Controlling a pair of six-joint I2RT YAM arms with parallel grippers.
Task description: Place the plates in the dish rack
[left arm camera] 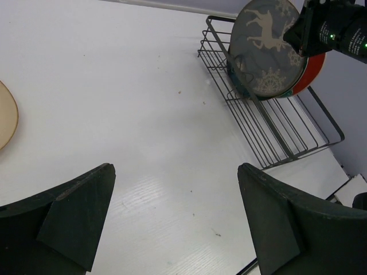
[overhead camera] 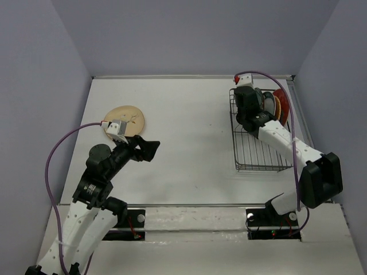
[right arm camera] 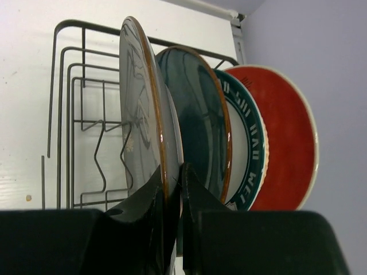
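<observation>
The black wire dish rack [overhead camera: 258,154] stands at the right back. Upright in it are a grey deer plate [left arm camera: 266,48], a glossy teal-blue plate [right arm camera: 195,126], a white plate with a teal rim [right arm camera: 249,149] and a red plate [right arm camera: 287,132]. An orange edge [overhead camera: 276,106] also shows among them in the top view. My right gripper [right arm camera: 173,172] is shut on the rim of the grey deer plate [right arm camera: 143,109], which is the leftmost plate in the rack. A cream plate [overhead camera: 129,117] lies flat at the left, partly under my left wrist. My left gripper [overhead camera: 143,150] is open and empty above the table, to the right of the cream plate [left arm camera: 6,123].
The rack's near half [left arm camera: 275,132] holds only bare wires and tines. Grey walls close the table at the back and both sides. The right arm reaches over the rack's right edge.
</observation>
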